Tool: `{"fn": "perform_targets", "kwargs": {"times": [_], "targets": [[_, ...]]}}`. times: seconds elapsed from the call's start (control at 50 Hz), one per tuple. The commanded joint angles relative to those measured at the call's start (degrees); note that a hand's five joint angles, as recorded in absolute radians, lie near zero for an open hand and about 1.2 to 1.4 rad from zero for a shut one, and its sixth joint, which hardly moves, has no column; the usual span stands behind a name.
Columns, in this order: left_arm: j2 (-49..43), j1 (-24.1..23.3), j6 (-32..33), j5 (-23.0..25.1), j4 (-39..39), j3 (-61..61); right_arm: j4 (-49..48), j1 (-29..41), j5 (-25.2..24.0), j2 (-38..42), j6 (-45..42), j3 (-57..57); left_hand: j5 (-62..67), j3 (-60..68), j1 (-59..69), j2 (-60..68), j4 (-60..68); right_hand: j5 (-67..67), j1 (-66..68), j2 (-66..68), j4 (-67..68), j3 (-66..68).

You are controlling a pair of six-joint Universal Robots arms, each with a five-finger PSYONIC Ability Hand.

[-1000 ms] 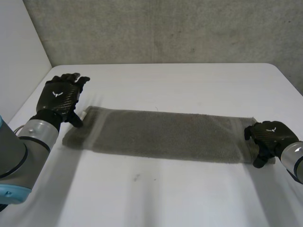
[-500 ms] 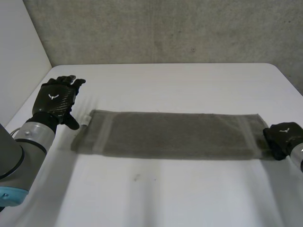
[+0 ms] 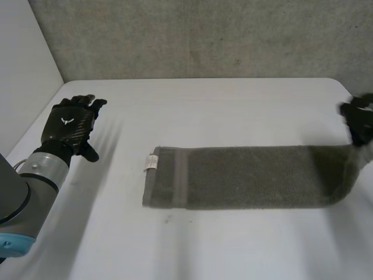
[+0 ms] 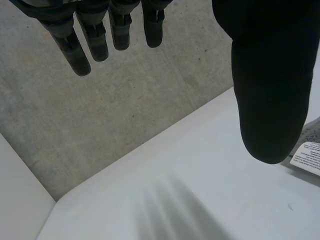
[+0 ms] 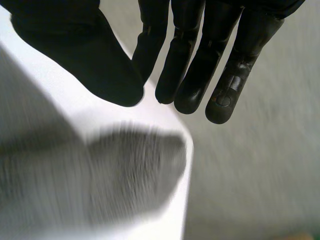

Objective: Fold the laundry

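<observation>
Left hand [image 3: 70,125] hangs over the left side of the table [image 3: 221,105], fingers straight and slightly spread, thumb apart, nothing in it. A small white emblem [image 3: 64,121] sits on its back, no letters. Right hand [image 3: 358,118] is at the table's right edge, above the right end of the towel [image 3: 250,177]. Its wrist view has the fingers [image 5: 187,55] straight and close together, thumb off to one side, holding nothing, w/ the blurred towel end [image 5: 130,170] below by the table corner. One grey towel, a long strip, lies across the table's middle and right, well apart from the left hand. One white tag [image 3: 153,163] at its left end: head view gives a plain patch, left wrist view shows it [image 4: 307,157] beside the thumb [image 4: 270,90] w/ lines of small print, too fine to read.
</observation>
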Motion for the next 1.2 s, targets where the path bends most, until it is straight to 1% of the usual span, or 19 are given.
{"fn": "perform_targets", "kwargs": {"times": [0.02, 0.1, 0.22, 0.4, 0.42, 0.44, 0.46, 0.48, 0.5, 0.54, 0.56, 0.58, 0.6, 0.62, 0.76, 0.82, 0.86, 0.98, 1.2], "targets": [[0.9, 0.0, 0.0, 0.0, 0.0, -0.1, -5.4, 22.9, -4.6, 3.6, 2.1, -4.1, -0.8, 1.2, 0.6, 1.3, 1.1, 13.4, 24.0, 12.5, 11.6, 12.4], [1.1, 0.0, 0.0, 0.0, 0.0, -0.2, -6.2, 36.5, -4.9, 10.9, 2.2, -10.1, -0.8, 1.2, 0.6, 1.3, 1.1, 13.4, 24.0, 12.5, 11.6, 12.4], [1.1, 0.0, 0.0, 0.0, 0.5, -0.2, -5.7, 47.5, -4.8, 21.7, 2.7, -15.6, -0.8, 1.2, 0.6, 1.3, 1.1, 13.4, 24.0, 12.5, 11.6, 12.4], [1.2, 0.0, 0.0, 0.0, 0.8, -0.6, -5.7, 52.6, -3.4, 27.2, 2.4, -17.2, -0.6, 1.4, 0.7, 1.5, 1.3, 13.4, 24.0, 12.5, 11.6, 12.4], [1.2, 0.0, 0.0, 0.0, 0.8, -0.6, -5.7, 51.9, -1.2, 26.5, 2.7, -17.4, -0.8, 1.2, 0.6, 1.3, 1.1, -10.4, 0.2, -11.2, -12.1, -11.4], [1.2, 0.0, 0.0, 0.0, 0.8, -0.6, -5.7, 51.9, -1.2, 26.5, 2.8, -17.4, -0.8, 1.2, 0.6, 1.3, 1.1, -10.6, 0.0, -11.5, -12.4, -11.6], [1.2, 0.0, 0.0, 0.1, 0.8, -0.6, -5.6, 51.4, 2.3, 24.9, 2.8, -17.2, -0.8, 1.2, 0.6, 1.3, 1.1, -28.6, -18.0, -29.4, -30.4, -29.6], [1.2, 0.0, 0.0, 0.0, 0.8, -0.6, -5.5, 50.5, 6.6, 22.1, 3.1, -17.2, -0.8, 1.2, 0.6, 1.3, 1.1, -38.3, -27.7, -39.1, -40.0, -39.3], [1.2, 0.0, 0.0, 0.0, 0.8, -0.6, -5.5, 50.5, 6.6, 22.0, 3.1, -17.2, -0.8, 1.2, 0.6, 1.3, 1.1, -38.4, -27.8, -39.2, -40.1, -39.4], [1.2, 0.0, 0.0, 0.0, 0.8, -0.7, -5.3, 44.4, 14.0, 16.9, 5.1, -16.2, -0.8, 1.2, 0.6, 1.3, 1.1, -42.4, -31.8, -43.2, -44.2, -43.4], [1.2, 0.0, 0.0, 0.0, 0.8, -0.7, -5.3, 44.4, 14.0, 16.9, 5.1, -16.2, -0.8, 1.2, 0.6, 1.3, 1.1, -42.4, -31.8, -43.2, -44.2, -43.4], [1.2, 0.0, 0.0, 0.0, 0.8, -0.7, -5.0, 40.1, 16.5, 14.7, 7.4, -15.6, -0.8, 1.2, 0.6, 1.3, 1.1, -42.1, -31.5, -42.9, -43.8, -43.1], [1.2, 0.0, 0.0, 0.0, 0.8, -0.7, -5.0, 40.1, 16.5, 14.7, 7.4, -15.6, -0.8, 1.2, 0.6, 1.3, 1.1, -42.1, -31.5, -42.9, -43.8, -43.1], [1.2, 0.0, 0.0, 0.0, 0.8, -0.7, -4.3, 36.2, 17.4, 13.0, 10.5, -14.7, -1.0, 1.1, 0.4, 1.2, 1.0, -41.4, -30.8, -42.2, -43.2, -42.4], [1.1, -0.1, 0.0, 0.0, 0.8, -0.7, 6.5, 16.4, 15.2, 11.0, 28.3, -13.8, -1.0, 1.1, 0.4, 1.2, 1.0, -39.5, -29.0, -40.4, -41.3, -40.6], [0.9, -0.1, 0.0, 0.0, 0.8, -0.7, 8.3, 13.3, 14.2, 11.2, 31.5, -14.0, -1.0, 1.1, 0.4, 1.2, 1.0, -39.5, -29.0, -40.4, -41.3, -40.6], [0.8, -0.1, 0.0, 0.0, 0.8, -0.7, 10.1, 8.9, 10.9, 12.4, 37.1, -14.4, -1.0, 1.1, 0.4, 1.2, 1.0, -38.9, -28.3, -39.7, -40.6, -39.9], [0.6, -0.2, 0.0, 0.0, 1.1, -0.7, 10.0, 3.7, 6.4, 16.3, 41.0, -16.1, -1.0, 1.1, 0.4, 1.2, 1.0, -37.2, -26.6, -38.0, -39.0, -38.2], [0.5, -0.1, 0.0, 0.0, 1.6, -1.0, 10.2, 2.0, 7.0, 22.8, 41.2, -20.3, -0.8, 1.2, 0.6, 1.3, 1.1, -36.7, -26.1, -37.5, -38.4, -37.7]]}}
